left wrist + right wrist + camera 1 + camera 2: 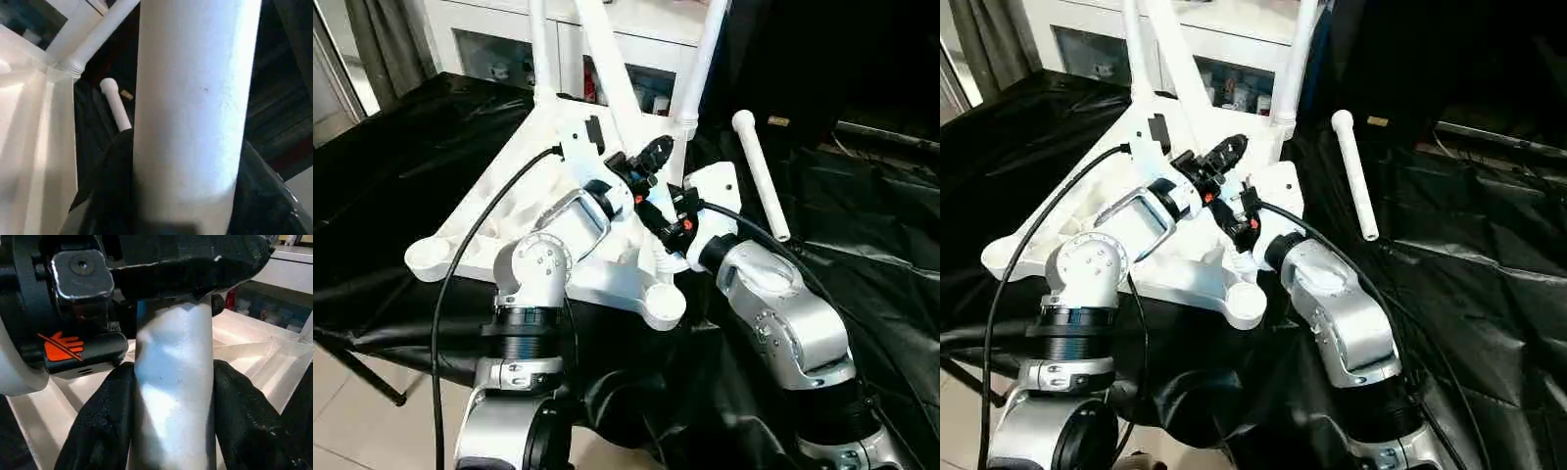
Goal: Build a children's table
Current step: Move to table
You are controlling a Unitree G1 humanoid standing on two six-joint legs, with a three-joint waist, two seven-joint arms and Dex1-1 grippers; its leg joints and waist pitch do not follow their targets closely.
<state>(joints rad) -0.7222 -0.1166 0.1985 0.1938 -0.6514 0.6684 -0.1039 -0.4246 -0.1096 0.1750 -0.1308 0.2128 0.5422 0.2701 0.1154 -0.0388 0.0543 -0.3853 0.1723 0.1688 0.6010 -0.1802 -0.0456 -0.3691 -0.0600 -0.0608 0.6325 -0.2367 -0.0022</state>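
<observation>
both tools pinching one leg over the upturned tabletop

the tabletop (499, 220) lies ribs-up on the black-draped table (401, 127); left tool (644, 157) and right tool (668, 217) each clamp the same leg (607, 69); a spare leg (761, 176) lies beside. hollow plastic: likely light, stiff, slick, so grip the leg low near its socket

The tabletop (509, 211) lies underside up on the cloth-covered table (401, 127) before me; two legs (607, 69) rise from its far part; one loose leg (761, 176) lies right of it; the cabinet (489, 44) stands behind.
</observation>
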